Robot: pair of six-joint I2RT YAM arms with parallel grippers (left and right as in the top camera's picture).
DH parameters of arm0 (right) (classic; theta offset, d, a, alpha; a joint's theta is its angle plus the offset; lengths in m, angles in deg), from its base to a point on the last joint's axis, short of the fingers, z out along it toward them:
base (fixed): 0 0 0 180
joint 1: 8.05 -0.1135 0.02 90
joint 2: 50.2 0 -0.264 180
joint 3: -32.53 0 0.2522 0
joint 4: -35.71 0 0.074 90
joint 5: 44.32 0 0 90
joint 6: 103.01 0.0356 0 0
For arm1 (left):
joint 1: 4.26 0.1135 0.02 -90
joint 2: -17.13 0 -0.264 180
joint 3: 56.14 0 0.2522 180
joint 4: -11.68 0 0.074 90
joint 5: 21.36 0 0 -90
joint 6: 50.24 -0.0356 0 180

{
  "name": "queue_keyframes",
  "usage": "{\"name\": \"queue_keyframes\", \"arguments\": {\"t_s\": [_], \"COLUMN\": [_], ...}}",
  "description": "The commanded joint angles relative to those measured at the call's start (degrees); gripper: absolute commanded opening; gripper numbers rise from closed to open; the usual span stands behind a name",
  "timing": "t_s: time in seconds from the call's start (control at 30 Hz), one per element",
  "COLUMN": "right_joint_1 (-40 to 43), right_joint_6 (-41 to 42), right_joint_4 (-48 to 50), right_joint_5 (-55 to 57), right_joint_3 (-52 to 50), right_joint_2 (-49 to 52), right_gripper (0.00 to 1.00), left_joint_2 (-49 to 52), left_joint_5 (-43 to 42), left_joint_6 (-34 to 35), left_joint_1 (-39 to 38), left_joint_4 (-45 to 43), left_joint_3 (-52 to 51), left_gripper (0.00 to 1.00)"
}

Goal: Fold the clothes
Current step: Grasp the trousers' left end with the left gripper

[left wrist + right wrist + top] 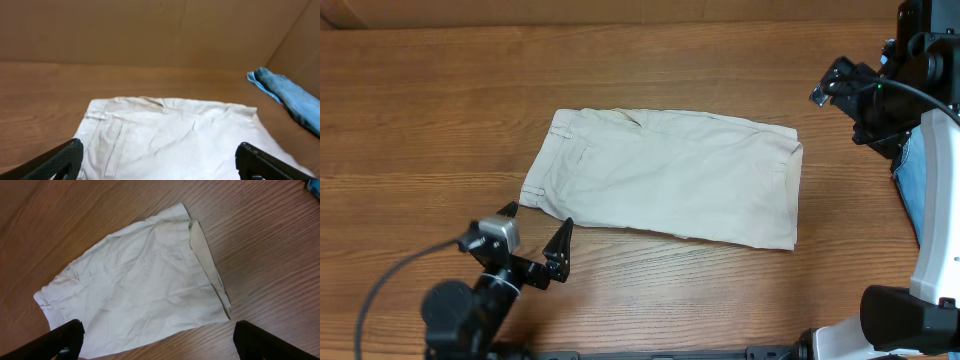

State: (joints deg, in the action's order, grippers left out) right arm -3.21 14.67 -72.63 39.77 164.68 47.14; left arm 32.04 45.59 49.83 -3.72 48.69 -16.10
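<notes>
Shorts (670, 180) lengthwise left-right, waistband left

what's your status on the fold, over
Left tool open, right tool open, both empty. Shorts flat on table, not gripped. Blue jeans at right edge, clear of shorts.

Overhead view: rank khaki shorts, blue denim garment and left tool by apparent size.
1. khaki shorts: clearly largest.
2. left tool and blue denim garment: similar; the tool is nearer the camera, the denim partly hidden by the right arm, so unranked.
</notes>
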Motion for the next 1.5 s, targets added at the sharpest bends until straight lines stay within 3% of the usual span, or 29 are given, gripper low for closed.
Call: {"name": "queue_keyframes", "arguments": {"t_s": [0.0,0.07,0.17,0.3,0.47,0.87,0.97,1.1,1.3,1.4,1.47], "right_joint_1": [0.1,0.1,0.0,0.1,0.1,0.1,0.1,0.1,0.1,0.1,0.1], "right_joint_6": [0.4,0.3,0.3,0.3,0.4,0.9,0.9,2.1,3.3,5.5,6.5], "right_joint_4": [0.1,0.1,0.1,0.6,2.1,3.1,3.9,5.6,8.3,10.2,11.9], "right_joint_5": [0.8,0.8,1.3,3.5,3.7,3.7,3.7,3.7,3.7,3.8,3.7], "right_joint_3": [1.5,1.3,0.6,-0.9,-3.2,-6.4,-7.7,-9.8,-13.9,-16.6,-18.6], "right_joint_2": [-1.3,-1.3,-1.3,-1.3,-1.3,-1.2,-1.2,-1.2,-1.2,-1.2,-1.2], "right_gripper": [1.0,1.0,1.0,1.0,1.0,1.0,1.0,1.0,1.0,1.0,1.0], "left_joint_2": [8.3,11.8,16.5,22.9,38.1,66.8,70.9,74.6,75.8,76.7,77.5], "left_joint_5": [-7.9,-13.0,-13.6,-7.4,1.7,3.2,4.7,12.6,16.1,16.6,16.6], "left_joint_6": [-2.6,-2.6,-2.1,3.8,6.3,7.0,10.1,17.1,17.2,17.2,17.2], "left_joint_1": [0.5,0.5,0.5,0.5,0.6,0.6,0.6,0.6,0.6,0.6,0.6], "left_joint_4": [3.3,3.7,2.4,4.9,17.6,20.2,19.7,18.9,17.2,15.8,15.1], "left_joint_3": [8.6,10.1,10.3,13.6,22.0,29.1,29.2,29.2,29.2,29.2,29.2], "left_gripper": [1.0,1.0,1.0,1.0,1.0,1.0,1.0,1.0,1.0,0.91,0.91]}}
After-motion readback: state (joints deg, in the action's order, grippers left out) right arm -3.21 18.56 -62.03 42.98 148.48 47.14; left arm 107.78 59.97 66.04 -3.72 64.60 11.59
